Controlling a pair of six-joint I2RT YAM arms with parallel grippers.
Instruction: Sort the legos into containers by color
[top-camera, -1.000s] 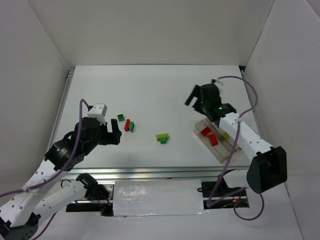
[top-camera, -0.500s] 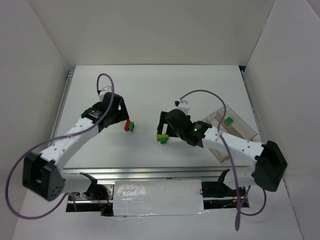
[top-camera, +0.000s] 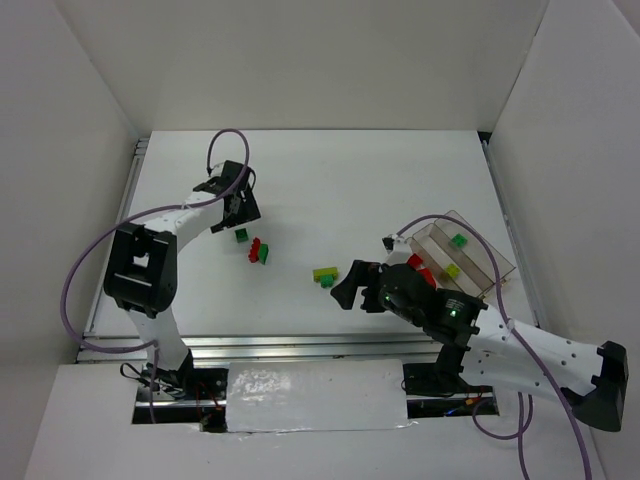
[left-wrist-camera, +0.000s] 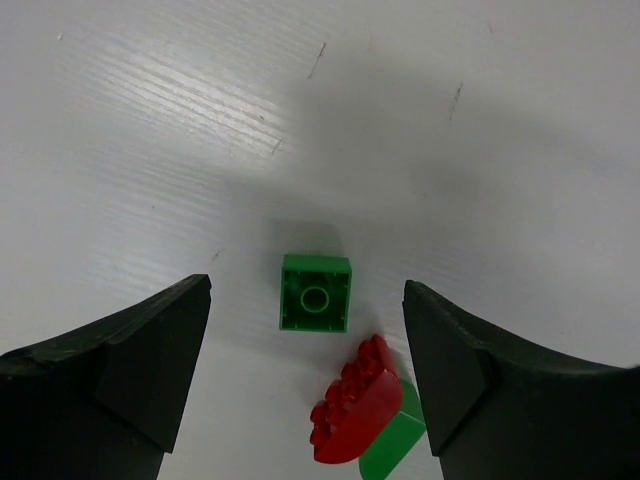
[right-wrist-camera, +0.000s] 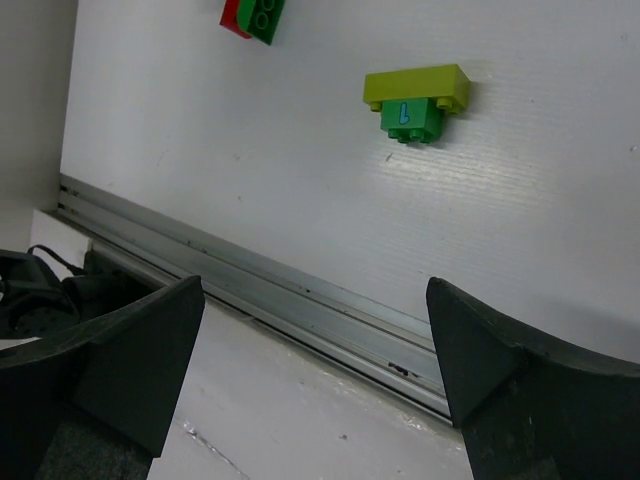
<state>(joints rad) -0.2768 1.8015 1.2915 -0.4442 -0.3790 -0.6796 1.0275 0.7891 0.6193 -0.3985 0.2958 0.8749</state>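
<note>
A small dark green brick (top-camera: 241, 236) lies just in front of my open, empty left gripper (top-camera: 240, 208). In the left wrist view this brick (left-wrist-camera: 316, 292) sits between the fingers, ahead of the gripper (left-wrist-camera: 305, 385). A red brick (left-wrist-camera: 355, 415) rests on another green one (left-wrist-camera: 395, 445); the pair also shows from above (top-camera: 258, 251). A yellow-green brick (top-camera: 325, 271) lies on a green brick (right-wrist-camera: 410, 120). My right gripper (top-camera: 349, 287) is open and empty beside them, over the table. The clear tray (top-camera: 478, 258) holds red (top-camera: 420, 268), green (top-camera: 458, 240) and yellow-green (top-camera: 452, 271) bricks.
A metal rail (top-camera: 300, 345) runs along the table's near edge and shows in the right wrist view (right-wrist-camera: 300, 290). White walls close in the table on the left, back and right. The tray stands near the right wall.
My right gripper has drawn back from the yellow-green brick toward the near right. My left gripper has shifted slightly back, and the single dark green brick now shows in front of it.
</note>
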